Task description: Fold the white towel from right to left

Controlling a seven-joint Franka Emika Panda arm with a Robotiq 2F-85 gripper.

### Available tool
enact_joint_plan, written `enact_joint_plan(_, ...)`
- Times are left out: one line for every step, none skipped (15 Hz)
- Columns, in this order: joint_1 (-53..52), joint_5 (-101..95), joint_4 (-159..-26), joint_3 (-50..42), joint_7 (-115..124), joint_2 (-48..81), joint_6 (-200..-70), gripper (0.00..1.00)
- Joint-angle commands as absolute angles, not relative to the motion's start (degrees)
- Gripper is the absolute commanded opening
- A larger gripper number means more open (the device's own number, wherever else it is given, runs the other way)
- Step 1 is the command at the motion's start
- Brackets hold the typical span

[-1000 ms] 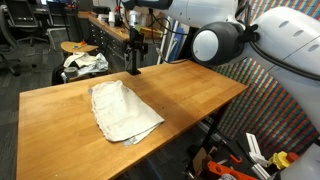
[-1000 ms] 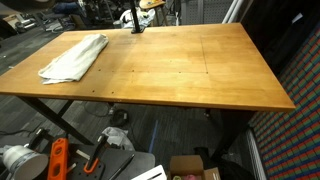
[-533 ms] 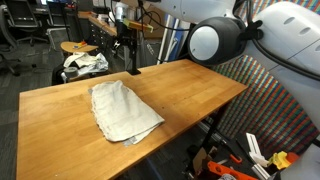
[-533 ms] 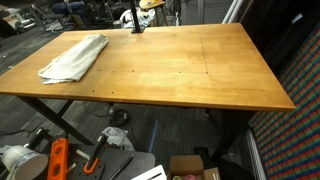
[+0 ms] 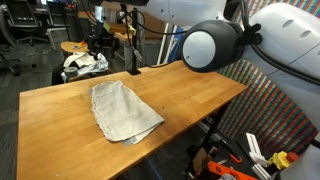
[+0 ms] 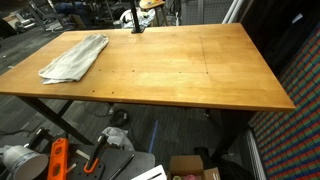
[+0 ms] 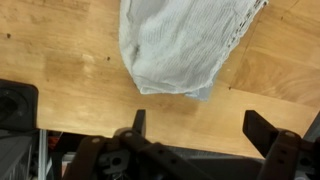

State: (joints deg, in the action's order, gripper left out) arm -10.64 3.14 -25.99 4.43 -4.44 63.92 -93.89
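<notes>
The white towel (image 5: 122, 110) lies crumpled and folded over on the wooden table (image 5: 190, 95), toward one end; it also shows in an exterior view (image 6: 75, 57). In the wrist view the towel (image 7: 185, 45) lies on the table top (image 7: 60, 75), ahead of my gripper (image 7: 200, 128), whose two fingers are spread wide with nothing between them. My gripper (image 5: 98, 38) hangs high above the table's far edge, apart from the towel.
A black post (image 5: 133, 55) stands at the table's far edge, also seen in an exterior view (image 6: 135, 22). A stool with heaped cloth (image 5: 85, 62) stands behind the table. Orange tools (image 6: 58, 160) and a cardboard box (image 6: 190, 168) lie beside the table.
My arm and gripper have swung leftward above the table's far edge in an exterior view. The towel has not moved.
</notes>
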Motion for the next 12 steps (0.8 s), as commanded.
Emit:
enact_joint_plan(-12.4,1.3,-24.6,3.4,-3.0,66.9,-102.0,1.0)
enact_joint_plan(-12.8,0.3,-25.1,2.8,-3.7,67.4,-102.6,1.0)
enact_joint_plan(-13.4,-1.1,-25.7,2.0,-4.6,67.6,-101.5,1.0)
enact_joint_plan(-13.8,-2.4,-25.4,1.3,-4.8,68.5,-101.0,1.0)
enact_joint_plan(-14.1,-3.3,-25.1,0.9,-4.7,69.2,-100.7,1.0)
enact_joint_plan(-14.4,-4.2,-24.8,0.4,-5.0,70.0,-100.2,1.0)
enact_joint_plan(-14.7,-4.9,-25.2,0.0,-5.0,70.3,-98.8,1.0)
enact_joint_plan(-14.9,-5.5,-25.2,-0.3,-5.3,70.7,-97.2,1.0)
enact_joint_plan(-15.0,-5.8,-25.7,-0.4,-5.6,70.6,-93.8,1.0)
enact_joint_plan(-15.0,-5.8,-25.4,-0.2,-6.2,71.1,-91.6,1.0)
enact_joint_plan(-15.2,-6.1,-25.3,-0.3,-6.5,71.1,-87.7,1.0)
enact_joint_plan(-15.0,-6.1,-24.7,0.0,-7.7,71.5,-86.2,1.0)
